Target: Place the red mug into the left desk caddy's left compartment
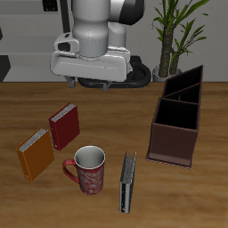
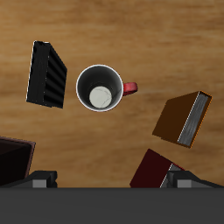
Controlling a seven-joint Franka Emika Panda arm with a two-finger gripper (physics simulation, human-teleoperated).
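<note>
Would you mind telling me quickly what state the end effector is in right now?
End effector: holding nothing, high above the table; it is open. The red mug stands free.

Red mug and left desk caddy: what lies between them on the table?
A dark book stands beside the red mug, toward the left desk caddy; otherwise bare wood, per the exterior view.

No legible text or labels anywhere

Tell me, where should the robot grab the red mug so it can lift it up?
Probably the rim, from straight above. The red mug stands upright with its mouth open, so one finger could go inside and one outside the wall, away from the handle. The gripper hangs high, farther back.
</note>
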